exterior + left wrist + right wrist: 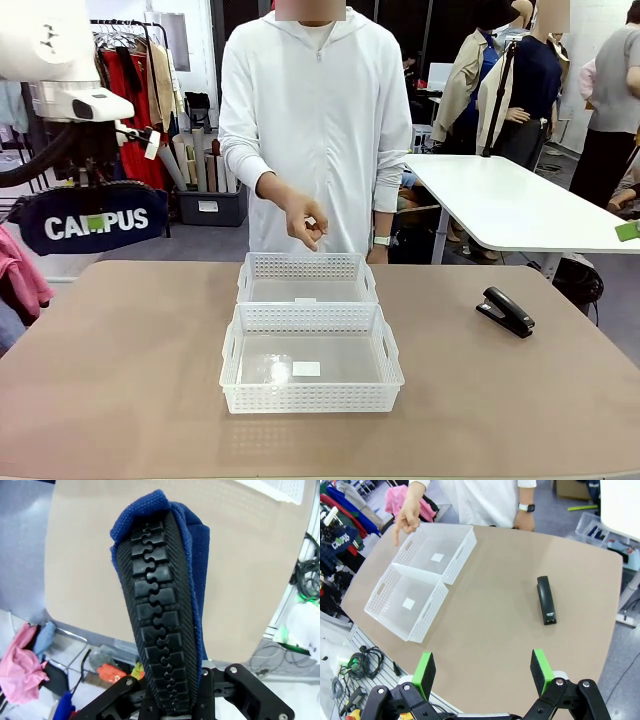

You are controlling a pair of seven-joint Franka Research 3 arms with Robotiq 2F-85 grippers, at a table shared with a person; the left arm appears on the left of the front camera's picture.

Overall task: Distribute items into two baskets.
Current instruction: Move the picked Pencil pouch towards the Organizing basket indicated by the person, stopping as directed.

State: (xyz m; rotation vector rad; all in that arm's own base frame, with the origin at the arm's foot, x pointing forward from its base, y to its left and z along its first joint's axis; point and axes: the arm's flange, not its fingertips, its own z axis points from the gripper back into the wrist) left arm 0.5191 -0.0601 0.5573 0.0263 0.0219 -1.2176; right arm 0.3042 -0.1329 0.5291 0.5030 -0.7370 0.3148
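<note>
A navy-blue pouch (130,222) with white "CAMPUS" lettering hangs in the air past the table's left edge, and my left gripper (93,218) is shut on it. In the left wrist view the pouch's black zipper (160,610) runs up between the fingers. Two white lattice baskets stand end to end mid-table: the near basket (310,400) and the far basket (305,267), both holding no items. A black stapler (506,311) lies on the table at the right. My right gripper (482,672) is open, high above the table's right part, well short of the stapler (546,600).
The person stands at the far side with one hand (305,222) held over the far basket (462,550), a finger pointing down. A white table (520,205) stands behind at the right. A clothes rack (140,90) is behind at the left. Bare tabletop surrounds the baskets.
</note>
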